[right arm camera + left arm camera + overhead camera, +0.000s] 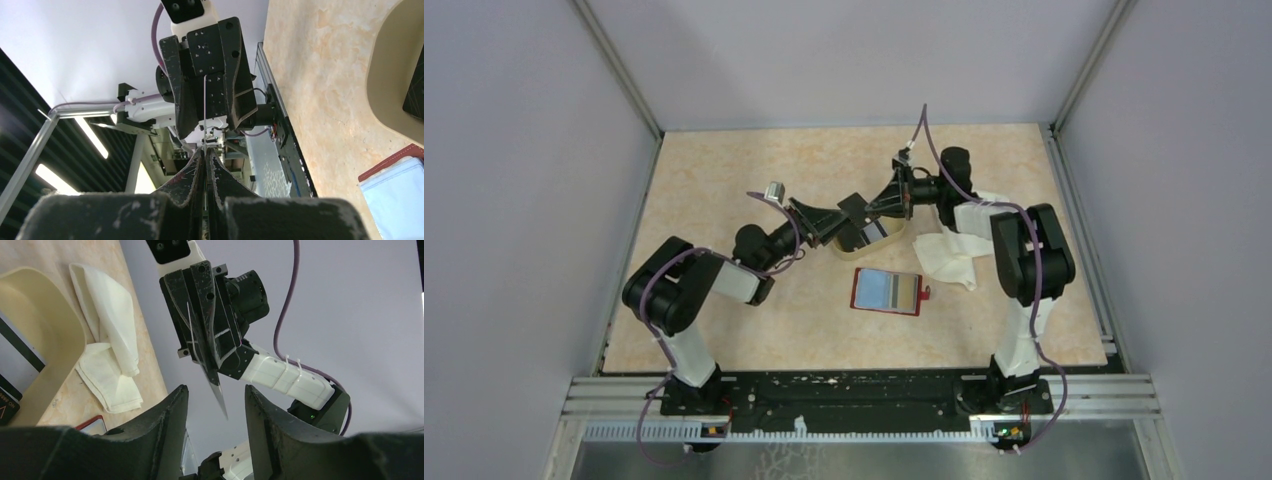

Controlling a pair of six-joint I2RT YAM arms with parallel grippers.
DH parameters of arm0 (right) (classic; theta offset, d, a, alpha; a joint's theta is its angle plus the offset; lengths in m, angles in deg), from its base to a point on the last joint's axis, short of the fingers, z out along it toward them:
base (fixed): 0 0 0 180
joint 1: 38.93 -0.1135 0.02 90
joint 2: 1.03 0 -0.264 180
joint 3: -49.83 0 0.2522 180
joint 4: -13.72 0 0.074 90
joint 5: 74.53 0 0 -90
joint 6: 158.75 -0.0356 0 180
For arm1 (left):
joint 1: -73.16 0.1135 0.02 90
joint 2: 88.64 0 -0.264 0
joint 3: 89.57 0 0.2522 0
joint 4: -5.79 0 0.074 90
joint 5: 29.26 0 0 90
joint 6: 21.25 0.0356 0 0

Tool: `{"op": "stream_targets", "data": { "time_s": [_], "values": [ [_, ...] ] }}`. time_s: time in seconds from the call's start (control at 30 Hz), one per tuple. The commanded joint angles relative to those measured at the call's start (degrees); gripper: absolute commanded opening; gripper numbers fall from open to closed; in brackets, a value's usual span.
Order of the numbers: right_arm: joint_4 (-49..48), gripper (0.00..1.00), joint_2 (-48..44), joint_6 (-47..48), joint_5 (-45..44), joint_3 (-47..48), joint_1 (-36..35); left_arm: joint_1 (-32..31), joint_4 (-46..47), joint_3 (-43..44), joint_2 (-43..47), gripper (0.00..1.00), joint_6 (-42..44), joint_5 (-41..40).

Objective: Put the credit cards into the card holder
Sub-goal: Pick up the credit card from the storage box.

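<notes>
My right gripper (872, 207) is shut on a thin black credit card (854, 206) and holds it in the air above the tan tray, edge-on to my open left gripper (838, 222). In the left wrist view the card (219, 396) points down between the spread jaws of the left gripper (216, 390) without touching them. In the right wrist view the right gripper (205, 152) pinches the card (205, 110), seen as a thin line. The red card holder (860, 290) lies open on the table with its light blue inner sleeve showing.
A tan oval tray (899, 238) with more cards sits under both grippers; it also shows in the left wrist view (55, 315) and the right wrist view (385, 105). A white cloth (952, 255) lies to its right. Grey walls enclose the table.
</notes>
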Motion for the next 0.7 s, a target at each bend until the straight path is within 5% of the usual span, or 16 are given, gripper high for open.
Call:
{"op": "stream_targets", "data": {
  "time_s": [0.0, 0.13, 0.27, 0.37, 0.43, 0.57, 0.67],
  "values": [
    [2.99, 0.0, -3.74, 5.0, 0.39, 1.34, -1.26, 0.28, 4.8, 3.05, -2.08, 0.5, -2.21, -1.02],
    [8.05, 0.0, -4.23, 10.01, 0.39, 2.67, -2.4, 0.27, 3.46, 5.12, -3.67, 0.37, -2.5, -0.33],
    [16.68, 0.0, -5.13, 18.96, -0.18, 4.87, -3.21, 0.35, 2.84, 6.01, -4.28, 0.0, -1.92, 0.38],
    [23.31, 0.01, -6.54, 28.03, -0.62, 7.42, -3.3, 0.65, 3.31, 5.78, -4.07, 0.0, 0.2, 1.78],
    [33.88, 0.2, -7.52, 38.4, -0.77, 10.85, -3.21, 0.95, 5.62, 4.18, -3.04, 0.0, 4.37, 2.29],
    [65.58, 0.5, -9.97, 74.13, -7.98, 22.17, -3.31, 1.32, 14.74, -2.85, 0.74, 0.0, 18.46, 4.86],
    [68.48, 0.61, -15.44, 88.61, -9.67, 21.58, -3.53, 1.27, 17.61, -8.06, 4.5, 0.0, 28.91, 8.63]
  ]
}}
